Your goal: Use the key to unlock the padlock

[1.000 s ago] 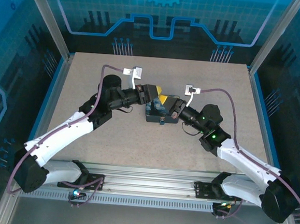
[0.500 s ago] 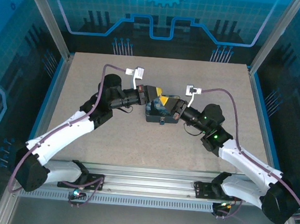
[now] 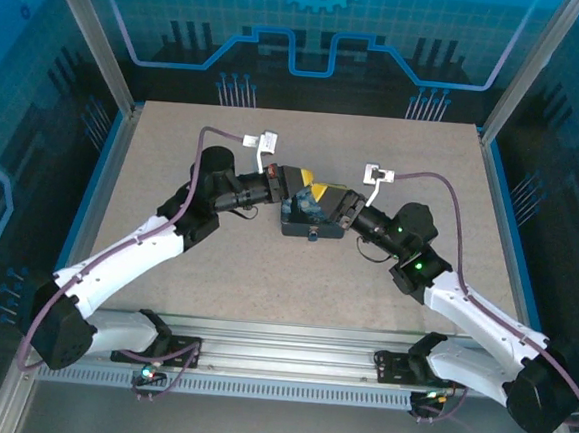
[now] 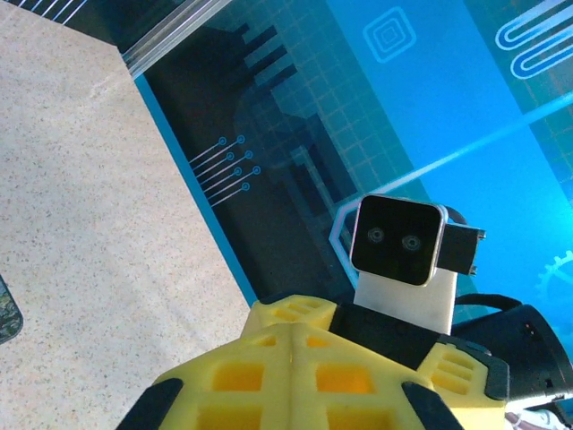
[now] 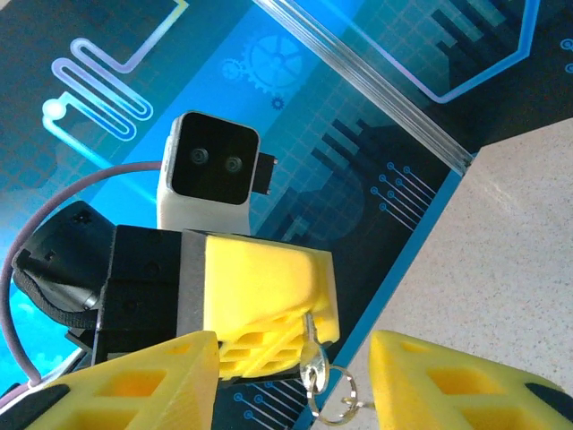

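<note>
Left pincer (image 5: 300,331) is clamped shut on the key (image 5: 312,351), ring dangling. Right pincer (image 5: 292,382) sits open either side of it, looks like a handoff to get a better grip.

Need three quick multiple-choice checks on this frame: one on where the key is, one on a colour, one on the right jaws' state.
1. Where is the small silvery metal key?
A. lying loose, unheld
B. pinched in the left gripper
C. held in the right gripper

2. What colour are both grippers' fingers?
A. yellow
B. red
C. white

3. How do the right gripper's jaws stand?
A. shut on the key
B. shut on nothing
C. open

Answers:
1. B: in the right wrist view, the key and its ring hang from the left gripper's closed tips.
2. A: both wrist views show yellow fingers.
3. C: a wide gap separates its two fingers, and the key hangs in that gap untouched.
</note>
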Available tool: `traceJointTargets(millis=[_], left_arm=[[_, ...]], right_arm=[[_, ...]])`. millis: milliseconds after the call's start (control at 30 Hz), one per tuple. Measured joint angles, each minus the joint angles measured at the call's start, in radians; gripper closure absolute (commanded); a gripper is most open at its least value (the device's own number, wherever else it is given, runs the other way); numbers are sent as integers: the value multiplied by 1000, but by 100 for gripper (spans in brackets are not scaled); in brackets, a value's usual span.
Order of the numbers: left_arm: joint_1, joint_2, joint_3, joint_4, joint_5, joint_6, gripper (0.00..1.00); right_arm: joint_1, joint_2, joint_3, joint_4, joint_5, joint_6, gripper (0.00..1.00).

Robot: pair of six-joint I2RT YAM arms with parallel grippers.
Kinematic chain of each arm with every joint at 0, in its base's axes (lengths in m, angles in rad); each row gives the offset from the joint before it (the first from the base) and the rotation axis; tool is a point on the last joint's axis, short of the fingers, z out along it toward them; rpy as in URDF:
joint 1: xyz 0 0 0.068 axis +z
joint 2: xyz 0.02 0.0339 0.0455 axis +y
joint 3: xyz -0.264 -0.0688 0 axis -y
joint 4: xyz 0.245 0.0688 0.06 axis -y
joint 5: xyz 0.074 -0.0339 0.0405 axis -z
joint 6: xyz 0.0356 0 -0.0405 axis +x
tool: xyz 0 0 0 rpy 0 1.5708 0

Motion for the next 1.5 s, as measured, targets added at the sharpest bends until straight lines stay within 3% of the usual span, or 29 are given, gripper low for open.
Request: traceJointTargets(millis=[467, 733, 867, 1100, 1267, 1367, 1500], left_arm=[[12, -2, -60, 80, -32, -66, 100], [18, -3, -72, 101, -33, -83, 100], [21, -3, -73, 104, -37, -90, 100], [27, -3, -79, 105, -41, -92, 100], [28, -3, -79, 108, -40, -93, 100], [28, -3, -82, 120, -41, -93, 100], [31, -3, -98, 141, -40, -109, 100]], right_arm=[[31, 42, -5, 35, 39, 10, 71], [32, 42, -6, 32, 54, 12, 73], [33, 47, -6, 32, 53, 11, 69], [38, 59, -6, 27, 54, 12, 75], [38, 61, -6, 24, 55, 12, 86], [38, 64, -6, 22, 58, 8, 98], [38, 65, -5, 20, 58, 7, 100]])
